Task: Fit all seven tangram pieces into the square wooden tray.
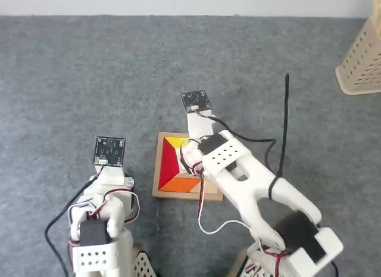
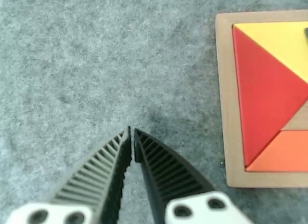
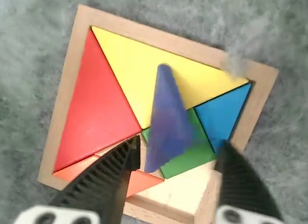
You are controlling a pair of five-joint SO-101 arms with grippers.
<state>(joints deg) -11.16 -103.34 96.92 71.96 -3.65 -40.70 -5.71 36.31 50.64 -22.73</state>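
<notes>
The square wooden tray [image 3: 60,91] lies on grey carpet. In it lie a red triangle [image 3: 96,108], a yellow triangle [image 3: 144,65], a blue triangle [image 3: 219,115], a green piece [image 3: 192,154] and an orange piece [image 3: 139,180]. A blurred purple piece [image 3: 166,118] stands tilted over the tray's middle, between the spread fingers of my open right gripper [image 3: 179,149]; whether it touches a finger I cannot tell. Bare wood [image 3: 187,188] shows at one corner. My left gripper [image 2: 131,132] is shut and empty over carpet, beside the tray [image 2: 224,89].
A beige perforated basket [image 1: 363,56] stands at the far right edge. A black cable [image 1: 284,122] rises from the right arm beside the tray [image 1: 157,170]. Open carpet lies behind and to the left.
</notes>
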